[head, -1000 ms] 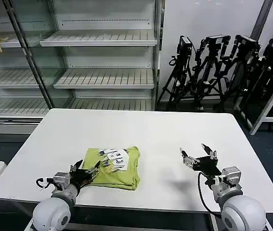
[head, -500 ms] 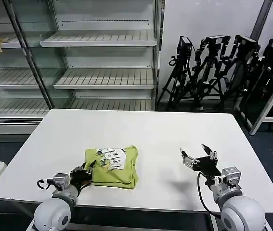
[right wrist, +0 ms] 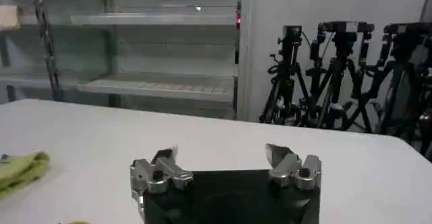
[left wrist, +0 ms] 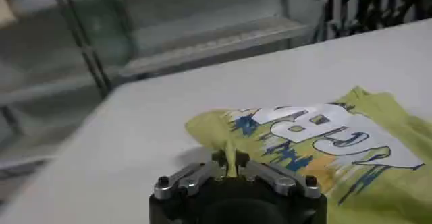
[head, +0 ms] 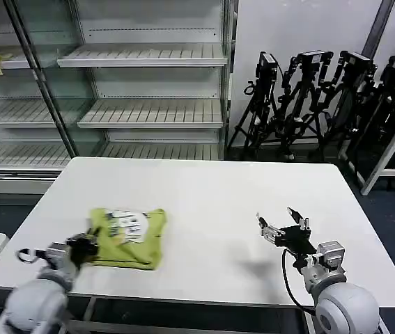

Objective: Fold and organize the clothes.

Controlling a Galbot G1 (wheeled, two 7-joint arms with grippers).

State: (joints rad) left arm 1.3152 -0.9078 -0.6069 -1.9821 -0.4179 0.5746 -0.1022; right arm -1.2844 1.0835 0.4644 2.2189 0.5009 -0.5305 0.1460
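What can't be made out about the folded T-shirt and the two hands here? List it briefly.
- T-shirt: its underside and inner layers are hidden by the fold; in the right wrist view a frame edge cuts it to a sliver.
- Printed graphic: partly creased and cut off at the frame edge, so the wording is unreadable.
- Left hand: how much fabric it pinches is hidden by its own body.
- Right hand: open above the table; clearance unclear.

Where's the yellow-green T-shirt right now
In the head view, the T-shirt lies folded on the table's near left part, its left edge pinched by the left gripper.
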